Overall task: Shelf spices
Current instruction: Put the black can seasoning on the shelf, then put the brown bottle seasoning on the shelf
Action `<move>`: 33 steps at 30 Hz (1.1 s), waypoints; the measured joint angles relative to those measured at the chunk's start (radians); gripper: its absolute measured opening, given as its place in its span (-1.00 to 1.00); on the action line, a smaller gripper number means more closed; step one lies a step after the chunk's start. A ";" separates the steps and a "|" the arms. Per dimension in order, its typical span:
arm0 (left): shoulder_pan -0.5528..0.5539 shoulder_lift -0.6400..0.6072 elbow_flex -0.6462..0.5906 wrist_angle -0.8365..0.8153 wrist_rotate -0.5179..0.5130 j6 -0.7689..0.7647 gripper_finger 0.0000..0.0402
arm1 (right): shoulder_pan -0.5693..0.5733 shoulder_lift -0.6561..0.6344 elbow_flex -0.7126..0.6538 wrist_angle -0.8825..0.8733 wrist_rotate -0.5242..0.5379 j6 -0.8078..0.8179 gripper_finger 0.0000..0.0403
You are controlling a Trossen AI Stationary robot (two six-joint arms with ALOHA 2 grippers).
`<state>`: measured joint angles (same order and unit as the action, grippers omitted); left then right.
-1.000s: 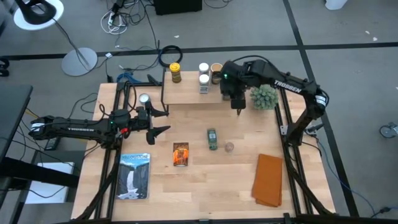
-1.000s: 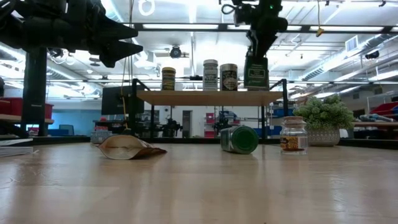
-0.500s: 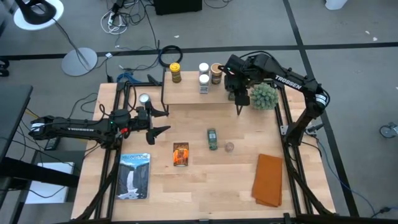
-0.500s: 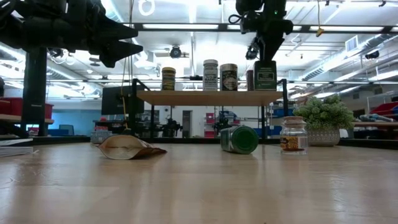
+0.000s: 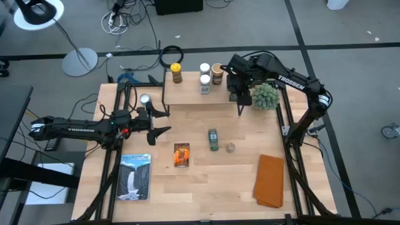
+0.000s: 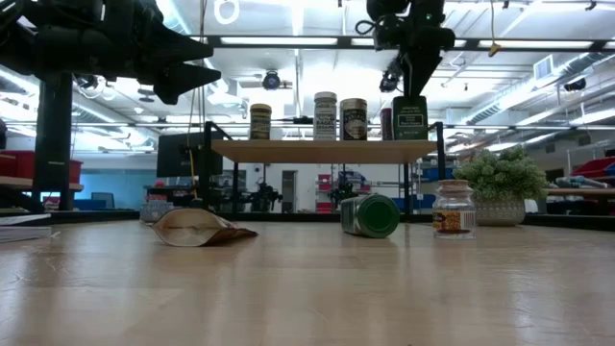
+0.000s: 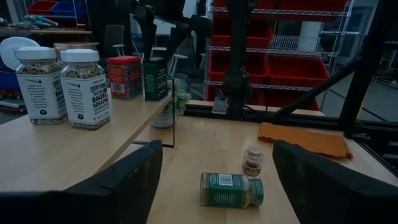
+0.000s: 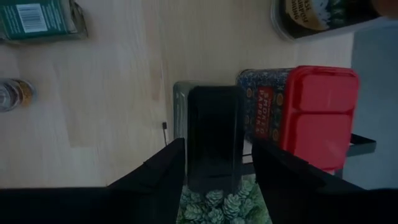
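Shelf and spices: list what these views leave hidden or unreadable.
- High view: the right gripper covers the dark box and red tin on the shelf.
- Low view: the red tin is mostly hidden behind the dark box.
- Right wrist view: whether the fingers touch the box cannot be told.
- High view: jar labels are too small to read.
- Left gripper: waits, open, left of the shelf.

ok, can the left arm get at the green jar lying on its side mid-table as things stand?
Probably yes. The left gripper hangs open over the table's left side, and the green jar lies in the open with bare wood between them. The orange packet sits off that line, nearer the front; the small glass jar lies beyond.
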<state>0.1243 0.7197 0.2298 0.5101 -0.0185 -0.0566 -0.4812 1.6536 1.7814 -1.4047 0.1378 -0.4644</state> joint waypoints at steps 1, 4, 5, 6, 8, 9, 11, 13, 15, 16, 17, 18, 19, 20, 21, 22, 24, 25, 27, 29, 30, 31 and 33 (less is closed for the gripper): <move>0.000 0.000 0.000 0.000 0.000 0.000 0.54 | 0.000 -0.005 0.006 -0.002 0.000 0.000 -0.08; 0.000 0.000 0.000 0.000 0.000 0.000 0.54 | 0.000 -0.017 0.032 -0.002 0.000 0.017 -0.08; 0.000 0.000 0.000 0.000 0.000 0.000 0.54 | 0.000 -0.020 0.042 -0.007 -0.001 0.023 -0.07; 0.000 0.000 0.000 0.000 0.000 0.000 0.54 | 0.001 -0.020 0.055 -0.012 -0.001 0.032 -0.07; 0.000 0.000 0.000 0.000 0.000 0.000 0.54 | 0.002 -0.020 0.087 -0.044 -0.001 0.060 -0.07; 0.000 0.000 0.000 0.000 0.000 0.000 0.54 | 0.002 -0.020 0.105 -0.067 -0.001 0.078 -0.07; 0.000 0.000 0.000 0.000 0.000 0.000 0.54 | 0.006 -0.021 0.133 -0.112 -0.002 0.137 -0.08; 0.000 0.000 0.000 0.000 0.000 0.000 0.54 | 0.010 -0.022 0.154 -0.166 -0.002 0.194 -0.12; 0.000 0.000 0.000 0.000 0.000 0.000 0.54 | 0.019 -0.037 0.157 -0.166 0.004 0.241 -0.19; 0.000 0.000 0.000 0.000 0.000 0.000 0.54 | 0.027 -0.050 0.156 -0.165 0.006 0.258 -0.24; 0.000 0.000 0.000 0.000 0.000 0.000 0.54 | 0.037 -0.063 0.155 -0.168 0.005 0.268 -0.30; 0.000 0.000 0.000 0.001 0.000 0.000 0.54 | 0.052 -0.076 0.155 -0.168 0.007 0.280 -0.38; 0.000 0.000 0.000 0.000 0.000 0.000 0.54 | 0.067 -0.089 0.155 -0.168 0.006 0.297 -0.46; 0.000 0.000 0.000 0.000 0.000 0.000 0.54 | 0.085 -0.102 0.155 -0.168 0.006 0.317 -0.56; 0.000 0.000 0.000 0.000 0.000 0.000 0.54 | 0.105 -0.114 0.155 -0.167 0.006 0.341 -0.66; 0.000 0.000 0.000 0.000 0.000 0.000 0.54 | 0.127 -0.128 0.155 -0.167 0.006 0.365 -0.76; 0.000 0.000 0.000 0.000 0.000 0.000 0.54 | 0.179 -0.155 0.155 -0.168 0.006 0.415 -0.93; 0.000 0.000 0.000 0.000 0.000 0.000 0.54 | 0.206 -0.166 0.155 -0.167 0.006 0.443 -0.96; 0.000 0.000 0.000 0.000 0.000 0.000 0.54 | 0.266 -0.178 0.155 -0.168 0.006 0.500 -0.93; 0.000 0.000 0.000 0.000 0.000 0.000 0.54 | 0.327 -0.182 0.155 -0.167 0.006 0.546 -0.90; 0.000 0.000 0.000 0.001 0.000 0.000 0.54 | 0.360 -0.183 0.154 -0.167 0.009 0.565 -0.89; 0.000 0.000 0.000 0.000 0.000 0.000 0.54 | 0.392 -0.184 0.154 -0.167 0.019 0.581 -0.89; 0.000 0.000 0.000 0.000 0.000 0.000 0.54 | 0.456 -0.184 0.154 -0.167 0.047 0.616 -0.91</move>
<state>0.1242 0.7197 0.2298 0.5102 -0.0189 -0.0566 -0.0248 1.4696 1.9358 -1.5717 0.1851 0.1516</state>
